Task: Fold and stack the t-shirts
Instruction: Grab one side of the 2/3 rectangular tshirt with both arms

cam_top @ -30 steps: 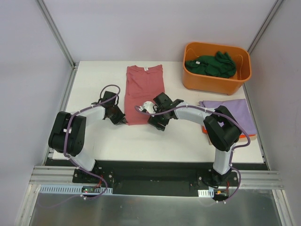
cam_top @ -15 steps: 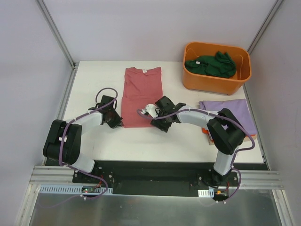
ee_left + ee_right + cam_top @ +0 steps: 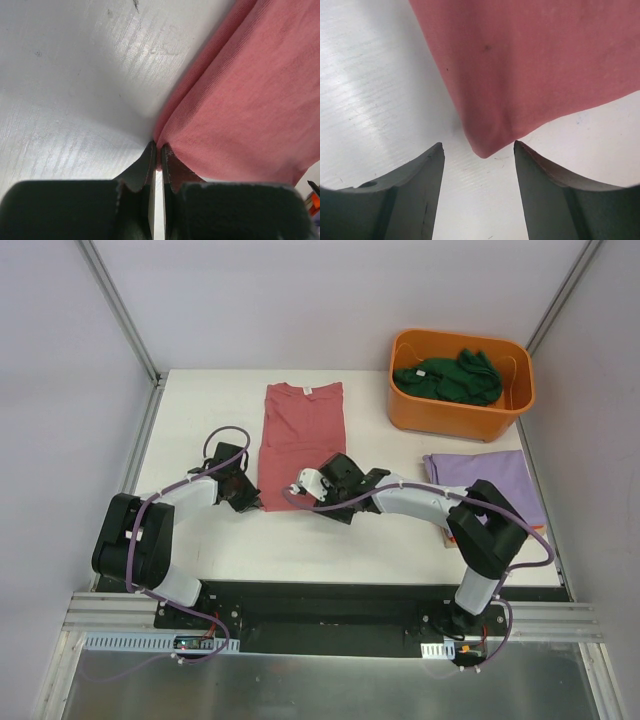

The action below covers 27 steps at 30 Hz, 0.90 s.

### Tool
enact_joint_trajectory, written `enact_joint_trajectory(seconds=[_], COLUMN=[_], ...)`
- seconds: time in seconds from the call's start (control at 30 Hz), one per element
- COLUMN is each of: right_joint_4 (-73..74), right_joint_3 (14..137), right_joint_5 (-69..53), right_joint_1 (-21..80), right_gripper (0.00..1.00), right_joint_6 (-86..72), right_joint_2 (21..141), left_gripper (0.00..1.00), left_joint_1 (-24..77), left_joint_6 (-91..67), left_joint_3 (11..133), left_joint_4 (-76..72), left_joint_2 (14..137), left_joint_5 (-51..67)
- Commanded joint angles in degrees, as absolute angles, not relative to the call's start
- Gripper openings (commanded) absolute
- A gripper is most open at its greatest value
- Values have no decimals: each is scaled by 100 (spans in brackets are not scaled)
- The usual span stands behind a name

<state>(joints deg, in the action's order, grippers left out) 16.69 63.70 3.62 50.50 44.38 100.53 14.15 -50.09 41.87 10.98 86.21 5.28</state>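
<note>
The left gripper (image 3: 157, 148) is seen closed down to a hair's gap. The near left edge of the red-pink t-shirt (image 3: 302, 430) is pinched between its dark fingers (image 3: 144, 167), with a small fold of cloth gathered right at the tips and the rest left lying on the white table (image 3: 200, 405). Over on the other side, the right gripper (image 3: 477, 146) is held wide apart: the shirt's near right corner is framed between its two fingers (image 3: 415, 192), reaching just into the gap. No contact with either pad can be made out, so nothing is gripped there. In the top view the red-pink t-shirt is laid out lengthwise in the middle of the table as a narrow strip, collar toward the far edge. Both arms are bent in toward its near end, one at each corner. To the right, well apart from the action, a lavender t-shirt (image 3: 492, 480) lies folded on top of a stack near the table's right edge, its near side partly covered by the right arm's elbow. Behind it an orange tub (image 3: 455, 418) is parked at the far right corner, with a dark green t-shirt (image 3: 448, 378) bundled loosely inside it.
</note>
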Motion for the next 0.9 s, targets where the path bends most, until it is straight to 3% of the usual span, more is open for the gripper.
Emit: enact_joint_trajectory(seconds=[0.0,0.1,0.27,0.47,0.6,0.87], right_joint_4=[1687,1819,1828,1854,2109,2426], right_joint_3=[6530,6635,6636,6741,6803,6452], right_joint_5=[528,536,501,457,291,-613], right_joint_1=[5089,5089,5080,4992,4966,5211], right_gripper=[60,50,42,41,27,6], right_joint_6=[4588,4597,4623,4535,4500,4175], right_joint_2=[10001,10186,10415,10661,10758,10135], left_gripper=[0,0,0,0,0,0], left_joint_1=[1397,1389,1389,1380,1380,1354], left_joint_6=[-4843,-4834,-4808,-4781,-4764,-4843], left_joint_3=[4192,4219,4289,4342,4350,4202], left_joint_4=[1485,1529,1599,1679,1714,1933], left_joint_2=[8578,8552,8534,8499,8438,7876], left_joint_5=[211,150,62,35,35,-228])
